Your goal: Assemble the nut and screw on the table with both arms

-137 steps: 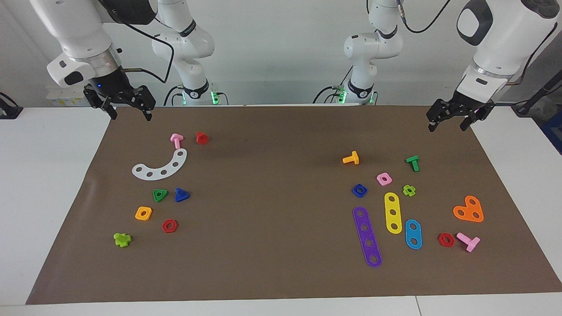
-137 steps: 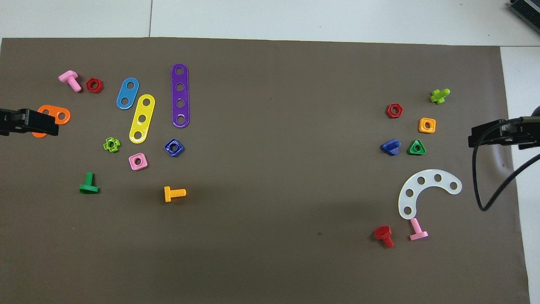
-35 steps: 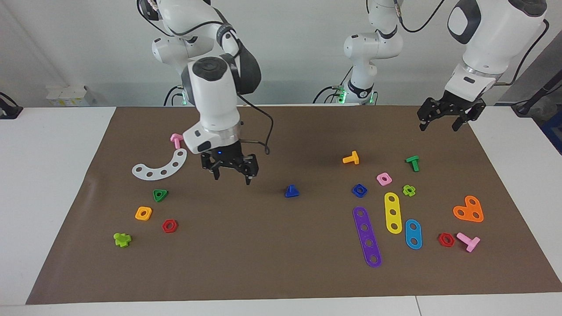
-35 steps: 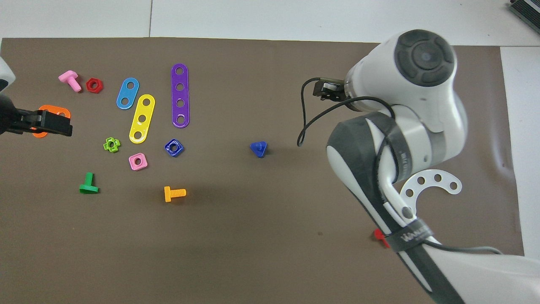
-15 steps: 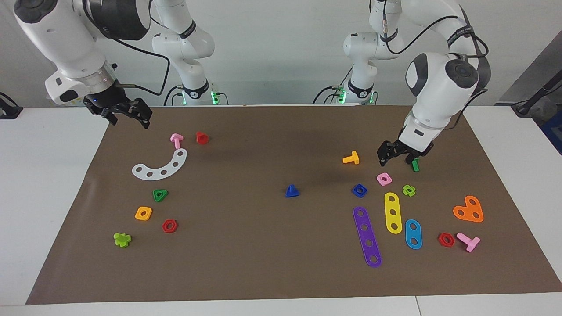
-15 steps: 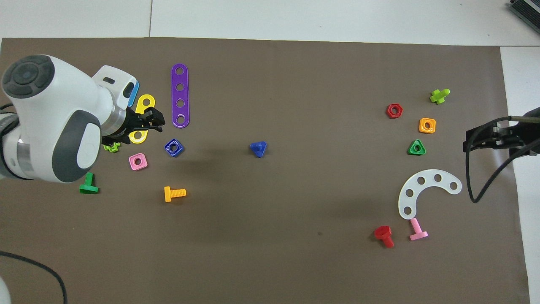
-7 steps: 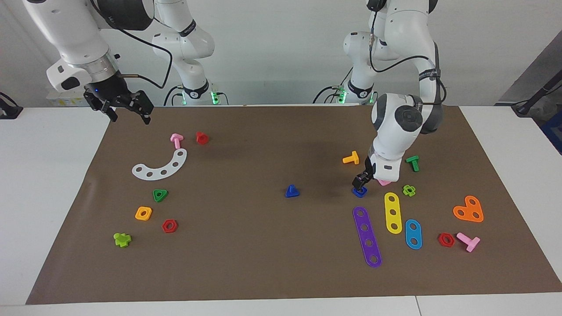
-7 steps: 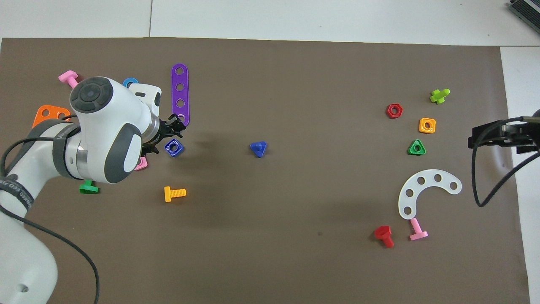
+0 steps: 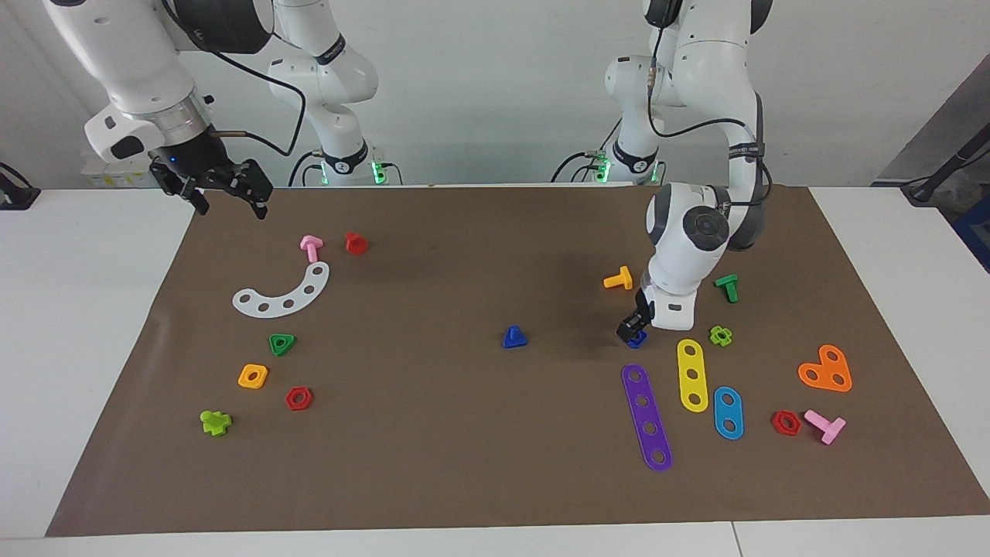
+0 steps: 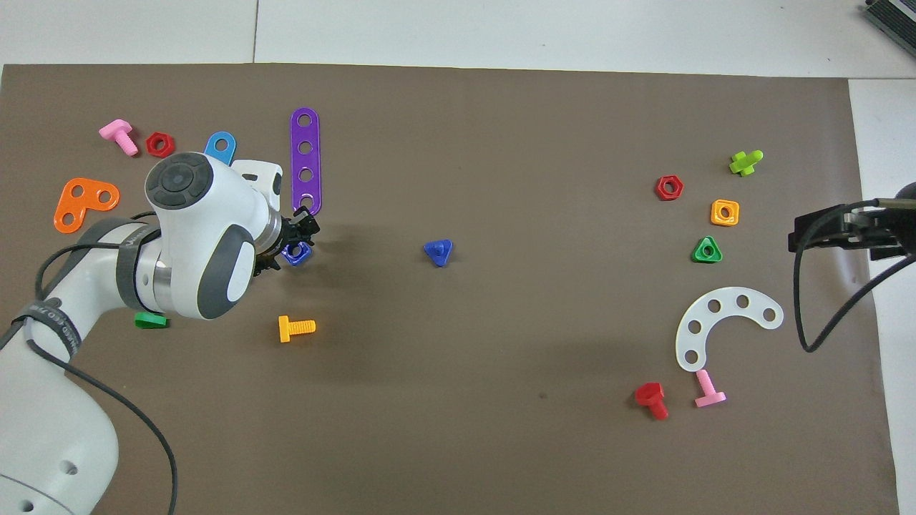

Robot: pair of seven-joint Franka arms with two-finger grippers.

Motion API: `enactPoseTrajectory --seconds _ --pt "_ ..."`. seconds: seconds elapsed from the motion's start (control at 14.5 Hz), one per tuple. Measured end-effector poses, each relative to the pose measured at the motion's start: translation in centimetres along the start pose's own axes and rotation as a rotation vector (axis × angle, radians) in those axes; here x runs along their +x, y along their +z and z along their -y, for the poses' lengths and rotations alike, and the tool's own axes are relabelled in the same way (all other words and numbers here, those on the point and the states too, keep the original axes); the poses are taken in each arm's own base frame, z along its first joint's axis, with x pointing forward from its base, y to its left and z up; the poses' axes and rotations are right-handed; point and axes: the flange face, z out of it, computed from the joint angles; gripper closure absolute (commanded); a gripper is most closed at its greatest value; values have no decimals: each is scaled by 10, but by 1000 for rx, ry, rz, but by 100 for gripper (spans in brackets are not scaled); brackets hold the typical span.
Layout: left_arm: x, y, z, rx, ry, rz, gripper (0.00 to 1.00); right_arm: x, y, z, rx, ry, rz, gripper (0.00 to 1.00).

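The counter [image 9: 93, 348] is seen to be largely covered by a big brown mat [image 9: 495, 464], over which small toy parts are scattered in two groups, one toward each arm's end. Two arms are counted. The left arm [image 9: 700, 232] is bent down over the group at its own end, and the left gripper [image 9: 634, 331] is set low at the nut [image 9: 636, 338], right over it; in the overhead view the nut [image 10: 296, 252] is half covered by that gripper [image 10: 290, 243]. Its fingers are seen standing around the nut, but they are not yet clamped on it. The right arm [image 9: 131, 70] is left waiting, the right gripper [image 9: 228, 199] being hung with fingers apart over the mat's edge at its own end.

The screw [image 9: 514, 338] is stood on its triangular head near the mat's middle, its shaft pointed up, well apart from the nut and toward the right arm's end from it. The coming move is judged to turn on this: the nut has to be carried sideways from the left gripper toward the screw and lowered along the upright shaft, and the left arm is much the nearer of the two.

One blue nut and one dark blue screw are counted; one purple strip [image 9: 647, 418] lies just beside the nut
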Motion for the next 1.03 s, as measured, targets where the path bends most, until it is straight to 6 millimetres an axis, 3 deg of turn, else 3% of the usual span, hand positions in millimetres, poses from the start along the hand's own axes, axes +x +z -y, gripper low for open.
enactPoseTrajectory --seconds 0.41,0.55,0.9,1.03 --pt "-7 11 2 7 6 4 32 0 0 0 0 -1 0 0" --pt "-7 11 2 8 7 4 44 0 0 0 0 -1 0 0" --pt "-7 12 2 8 8 2 46 0 0 0 0 -1 0 0" --pt "-7 11 2 4 8 -2 54 0 0 0 0 -1 0 0"
